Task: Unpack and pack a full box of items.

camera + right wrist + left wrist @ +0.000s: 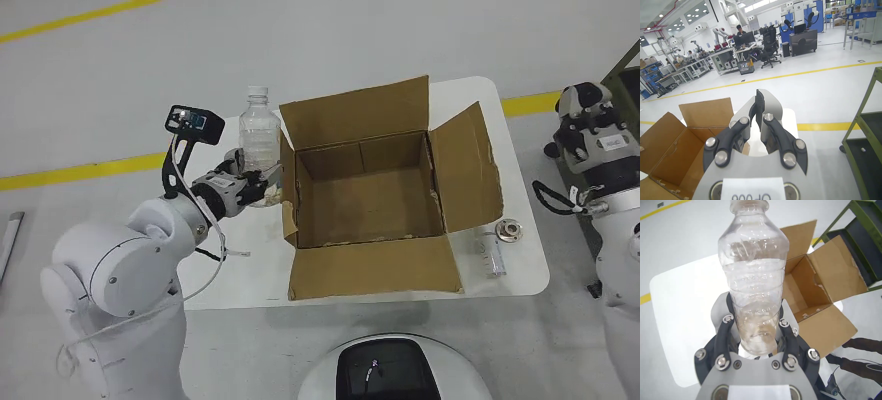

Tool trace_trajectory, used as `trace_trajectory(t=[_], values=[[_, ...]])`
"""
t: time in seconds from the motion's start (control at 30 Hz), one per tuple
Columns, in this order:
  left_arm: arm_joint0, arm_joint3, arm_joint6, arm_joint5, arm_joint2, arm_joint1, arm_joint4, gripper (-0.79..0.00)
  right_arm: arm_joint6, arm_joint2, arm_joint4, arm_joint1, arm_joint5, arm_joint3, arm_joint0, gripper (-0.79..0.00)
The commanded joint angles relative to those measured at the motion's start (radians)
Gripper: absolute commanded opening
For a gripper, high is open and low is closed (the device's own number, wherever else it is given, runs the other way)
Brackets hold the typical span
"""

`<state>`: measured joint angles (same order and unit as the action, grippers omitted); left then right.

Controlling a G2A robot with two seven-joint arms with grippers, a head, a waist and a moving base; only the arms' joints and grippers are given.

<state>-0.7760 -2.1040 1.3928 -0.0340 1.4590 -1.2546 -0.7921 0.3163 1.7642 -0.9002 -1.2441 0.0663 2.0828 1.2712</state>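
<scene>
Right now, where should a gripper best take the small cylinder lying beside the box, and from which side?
Probably its middle, from straight above, closing across its narrow width. The small cylinder lies flat on the table; the box flap stands close alongside.

The right end effector, closed on nothing, hangs off the table's right edge, by the green cart.

Bottle — cap cut off
</scene>
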Motion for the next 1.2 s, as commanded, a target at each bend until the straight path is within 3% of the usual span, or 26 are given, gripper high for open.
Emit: trace_trajectory(t=[0.0,0.23,0.37,0.43,0.47,0.5,0.77,1.0,1.03,1.07,1.17], values=[[0.02,0.017,0.002,-0.013,-0.025,-0.001,0.044,-0.785,0.015,0.002,0.031,0.0,-0.002,0.005,0.003,-0.785],[0.038,0.029,0.0,-0.013,-0.054,-0.002,0.101,-0.785,0.082,0.001,0.151,0.001,-0.025,0.032,0.002,-0.785],[0.038,0.029,0.0,-0.013,-0.054,-0.002,0.101,-0.785,0.117,0.005,0.229,0.002,-0.04,0.038,0.003,-0.646],[0.038,0.029,0.0,-0.013,-0.054,-0.002,0.101,-0.785,0.141,0.006,0.283,0.002,-0.049,0.042,0.005,-0.403],[0.038,0.029,0.0,-0.013,-0.054,-0.002,0.101,-0.785,0.155,0.01,0.294,0.004,-0.052,0.044,0.005,-0.142],[0.038,0.029,0.0,-0.013,-0.054,-0.002,0.101,-0.785,0.174,0.012,0.299,0.005,-0.053,0.046,0.006,0.0],[0.034,0.029,-0.009,-0.013,-0.055,-0.002,0.104,-0.785,0.255,0.014,0.281,0.014,-0.105,0.025,0.015,0.0],[-0.009,0.015,-0.088,-0.01,-0.12,-0.002,0.192,-0.785,0.301,-0.042,0.25,0.019,-0.131,-0.005,0.019,0.0],[-0.006,0.017,-0.084,-0.012,-0.135,-0.002,0.197,-0.785,0.305,-0.05,0.252,0.019,-0.134,-0.007,0.018,-0.135],[-0.005,0.022,-0.079,-0.02,-0.154,-0.003,0.208,-0.785,0.308,-0.058,0.244,0.019,-0.139,-0.009,0.019,-0.339],[-0.003,0.054,-0.071,-0.067,-0.201,-0.006,0.243,-0.785,0.315,-0.083,0.228,0.021,-0.147,-0.017,0.019,-0.523]])
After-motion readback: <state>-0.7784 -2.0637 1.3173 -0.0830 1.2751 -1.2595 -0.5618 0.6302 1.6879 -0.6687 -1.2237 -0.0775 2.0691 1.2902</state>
